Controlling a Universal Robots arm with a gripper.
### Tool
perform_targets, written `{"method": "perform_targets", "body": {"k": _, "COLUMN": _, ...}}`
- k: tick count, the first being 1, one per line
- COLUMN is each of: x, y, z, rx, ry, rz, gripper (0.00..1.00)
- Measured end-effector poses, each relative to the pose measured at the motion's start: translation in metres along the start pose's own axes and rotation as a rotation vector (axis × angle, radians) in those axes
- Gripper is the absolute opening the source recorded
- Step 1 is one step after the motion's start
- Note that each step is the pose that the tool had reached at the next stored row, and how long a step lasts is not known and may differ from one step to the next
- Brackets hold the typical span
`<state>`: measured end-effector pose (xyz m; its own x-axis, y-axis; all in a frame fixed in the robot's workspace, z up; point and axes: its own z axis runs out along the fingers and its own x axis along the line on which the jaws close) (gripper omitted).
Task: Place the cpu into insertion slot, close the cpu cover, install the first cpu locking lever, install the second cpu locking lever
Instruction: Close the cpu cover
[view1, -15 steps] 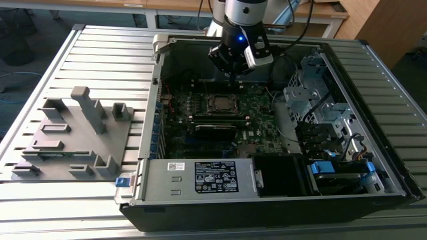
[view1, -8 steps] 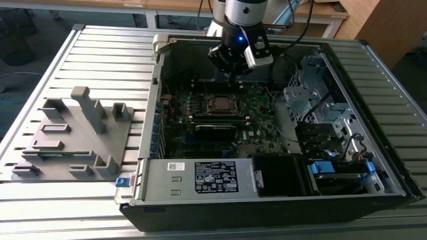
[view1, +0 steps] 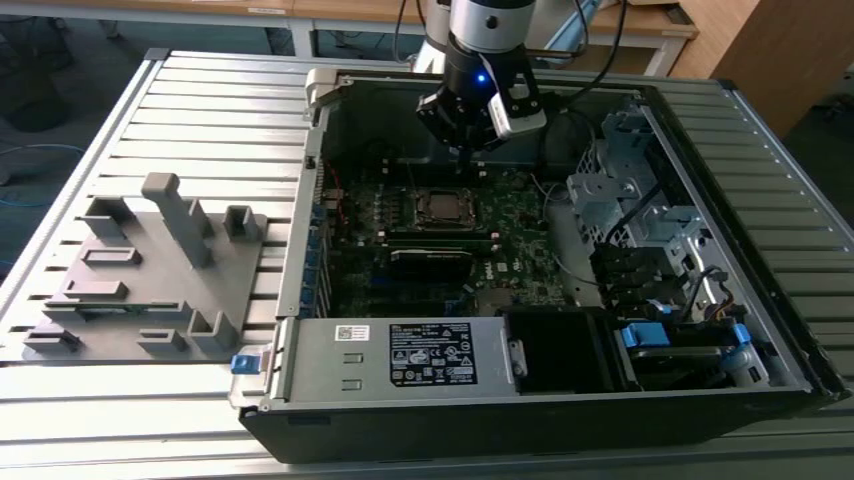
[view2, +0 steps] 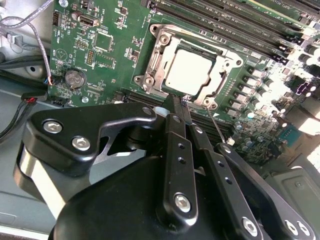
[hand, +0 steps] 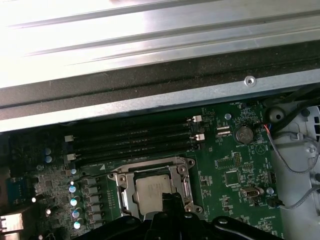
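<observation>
**Cpu seated, cover down, levers apparently not latched**

The cpu (view2: 192, 70) lies flat in the insertion slot (view2: 220, 75), framed by the cpu cover (view2: 159, 60), which looks lowered onto the slot's rim. The tool (view2: 177, 102) hovers at one edge of the slot, its fingers narrow, almost together, with nothing visible between them. A thin metal rod (view2: 216, 127) juts up just beside the slot. It is likely a locking lever not yet hooked, so placing and closing seem done and both lever steps remain. The green motherboard (view2: 100, 60) surrounds the slot.
</observation>
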<state>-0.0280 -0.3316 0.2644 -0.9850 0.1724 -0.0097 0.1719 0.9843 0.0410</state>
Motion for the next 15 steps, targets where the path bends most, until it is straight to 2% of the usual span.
{"method": "perform_targets", "body": {"k": 15, "x": 0.0, "y": -0.0002, "z": 0.0033, "rx": 0.0002, "ry": 0.0001, "rz": 0.0, "gripper": 0.1}}
